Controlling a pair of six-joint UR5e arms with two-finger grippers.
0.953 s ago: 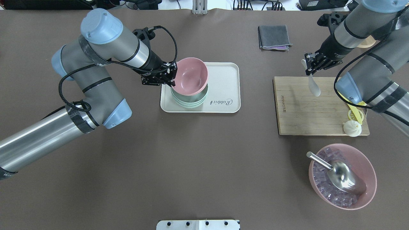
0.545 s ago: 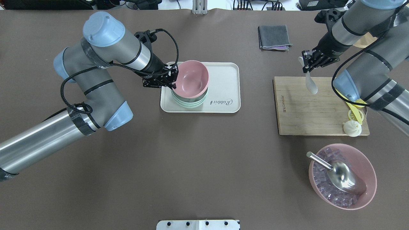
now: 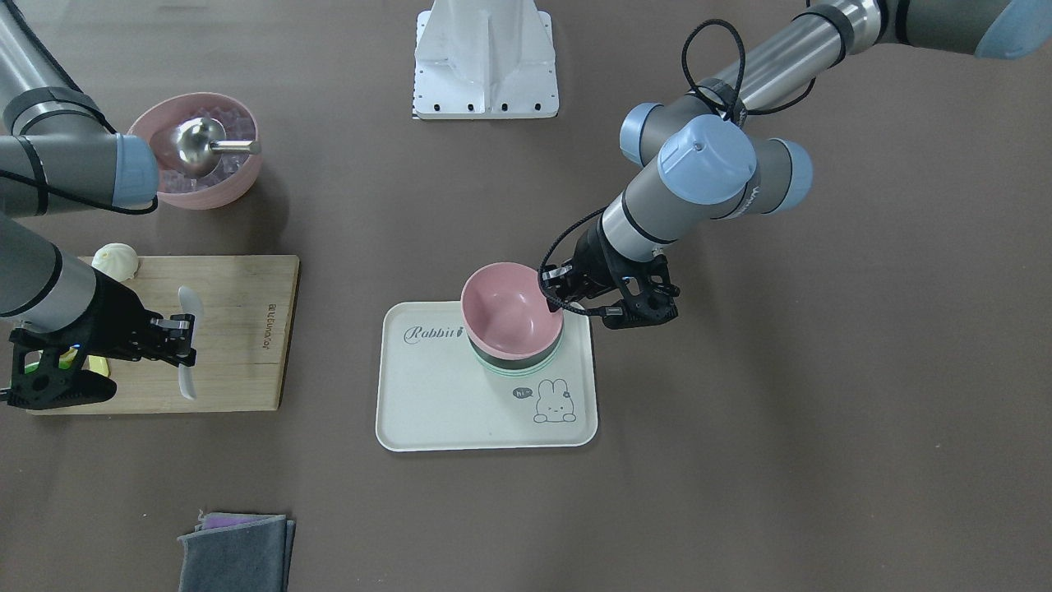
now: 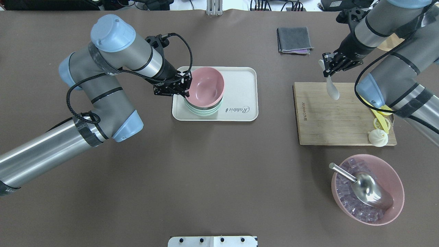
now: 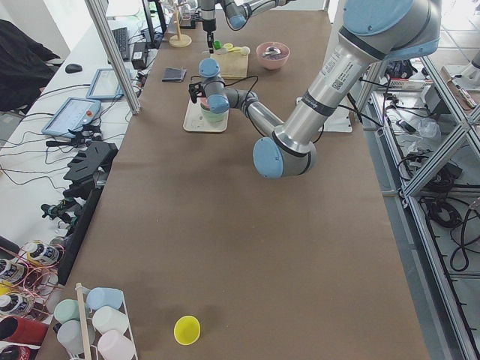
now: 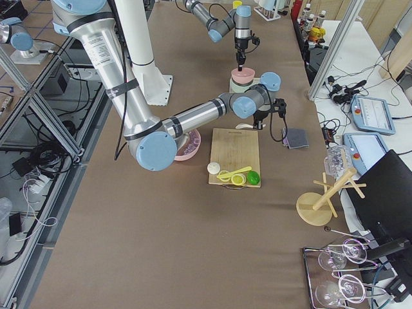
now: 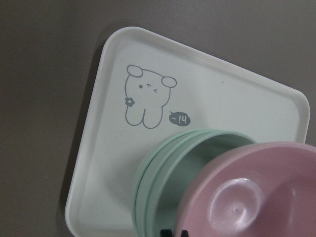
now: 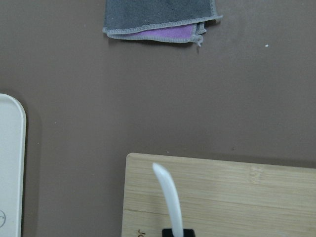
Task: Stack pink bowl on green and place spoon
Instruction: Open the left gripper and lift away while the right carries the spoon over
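The pink bowl (image 4: 205, 85) sits a little tilted on the stack of green bowls (image 4: 204, 110) on the white rabbit tray (image 4: 240, 103). My left gripper (image 4: 185, 87) is shut on the pink bowl's left rim. In the front view the bowl (image 3: 505, 308) covers the green stack (image 3: 518, 366). The left wrist view shows the pink bowl (image 7: 252, 192) offset over the green bowls (image 7: 163, 177). My right gripper (image 4: 325, 68) is shut on the handle of a white spoon (image 4: 332, 88), which hangs above the far edge of the wooden board (image 4: 329, 116). It also shows in the right wrist view (image 8: 168, 197).
A second pink bowl (image 4: 394, 202) of ice cubes with a metal scoop (image 4: 363, 185) stands at the front right. A white bun (image 4: 378, 138) and a yellow tool (image 4: 380, 118) lie on the board. A folded grey cloth (image 4: 294, 40) lies at the back.
My left gripper still holds the tilted pink bowl on the green stack. My right gripper has carried the spoon a little farther back and to the left.
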